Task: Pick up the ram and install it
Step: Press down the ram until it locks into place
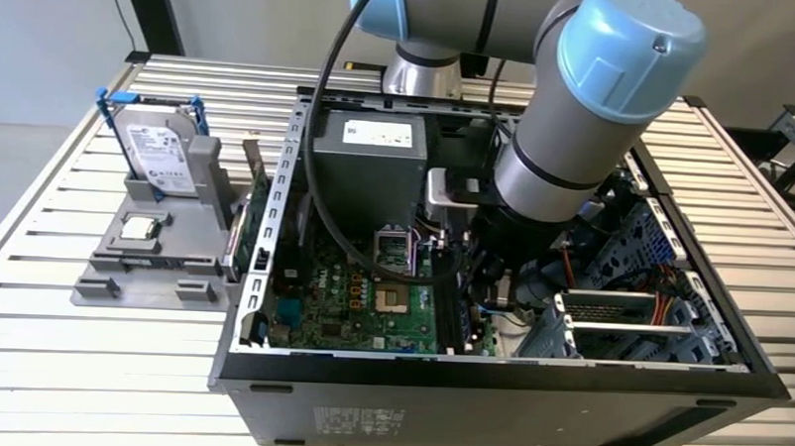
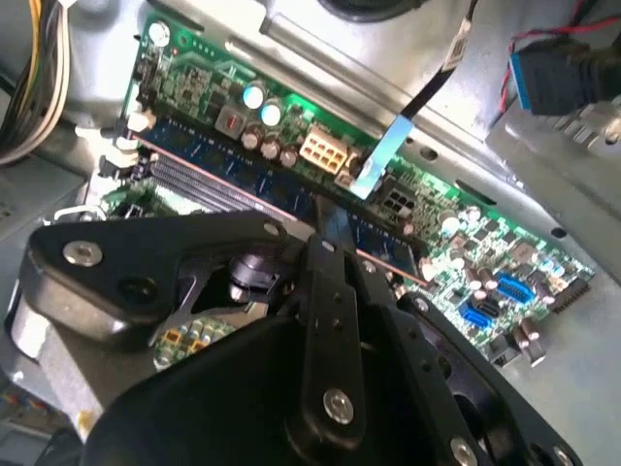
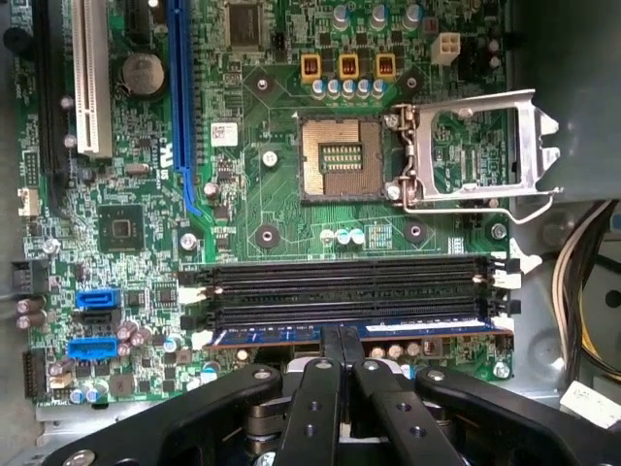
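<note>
Pinching the ram (image 3: 359, 333) in its motherboard (image 3: 262, 204) slot, gripper (image 3: 342, 340) inside the computer case (image 1: 497, 405).

The long, thin, dark blue circuit-board ram stick (image 3: 349, 333) stands on its long edge in a memory slot. Both wrist views show it (image 2: 262, 184) level along the slot

Motherboard (image 3: 262, 209) green; ram (image 3: 291, 333) dark blue; claw (image 3: 342, 342) black; SATA ports (image 3: 95, 299) blue; arm (image 1: 600, 111) grey, pale-blue caps.

Grey tubular arm (image 1: 559, 149), pale blue joint caps, black gripper (image 3: 341, 342) (silver screws)
</note>
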Motion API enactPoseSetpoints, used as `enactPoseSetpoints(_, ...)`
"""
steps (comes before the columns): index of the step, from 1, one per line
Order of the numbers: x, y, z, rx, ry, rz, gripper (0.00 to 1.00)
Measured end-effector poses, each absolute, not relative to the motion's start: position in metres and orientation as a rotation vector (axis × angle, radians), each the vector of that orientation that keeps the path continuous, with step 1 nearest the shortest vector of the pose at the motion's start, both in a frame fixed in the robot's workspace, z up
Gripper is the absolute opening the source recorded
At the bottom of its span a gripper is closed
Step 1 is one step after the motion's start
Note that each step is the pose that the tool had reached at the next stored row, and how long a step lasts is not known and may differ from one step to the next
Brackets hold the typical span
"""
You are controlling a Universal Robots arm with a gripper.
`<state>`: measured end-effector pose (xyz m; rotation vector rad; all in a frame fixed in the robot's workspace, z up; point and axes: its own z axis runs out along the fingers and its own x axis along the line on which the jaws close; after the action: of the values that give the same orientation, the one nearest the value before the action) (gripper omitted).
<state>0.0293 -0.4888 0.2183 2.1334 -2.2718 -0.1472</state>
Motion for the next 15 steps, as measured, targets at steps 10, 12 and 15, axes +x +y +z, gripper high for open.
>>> enactPoseSetpoints(10,0.0293,-0.4888,0.2183,2.133,-2.272,-0.147,0.00)
enactPoseSetpoints(12,0.0293,-0.4888,0.2183,2.133,-2.272,-0.147,0.00)
enactPoseSetpoints(15,0.0293,-0.4888,0.2183,2.133,-2.272,-0.147,0.00)
